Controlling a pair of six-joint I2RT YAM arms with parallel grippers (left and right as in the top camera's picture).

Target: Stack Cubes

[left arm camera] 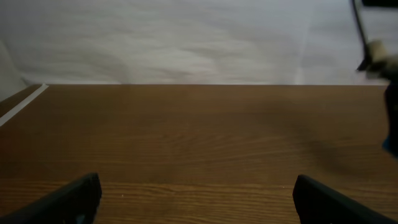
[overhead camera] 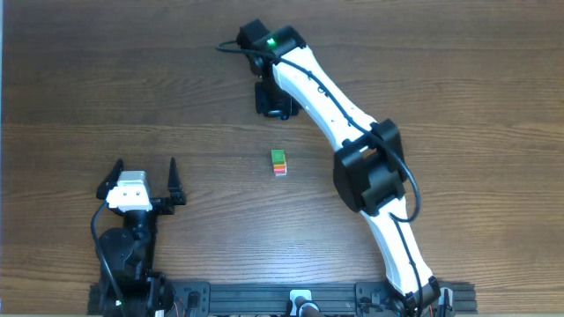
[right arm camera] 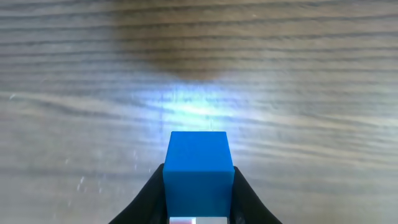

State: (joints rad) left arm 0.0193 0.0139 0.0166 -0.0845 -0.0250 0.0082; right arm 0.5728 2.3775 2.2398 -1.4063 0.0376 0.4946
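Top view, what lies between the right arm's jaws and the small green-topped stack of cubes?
In the top view that stretch is bare brown wooden table, from the jaws shut on a blue cube to the green-topped stack of cubes.

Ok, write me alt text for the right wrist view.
A blue cube is clamped between the two black fingers of the right gripper. Beyond it lies a brown wood-grain table with a bright patch of glare and a soft dark shadow farther off.
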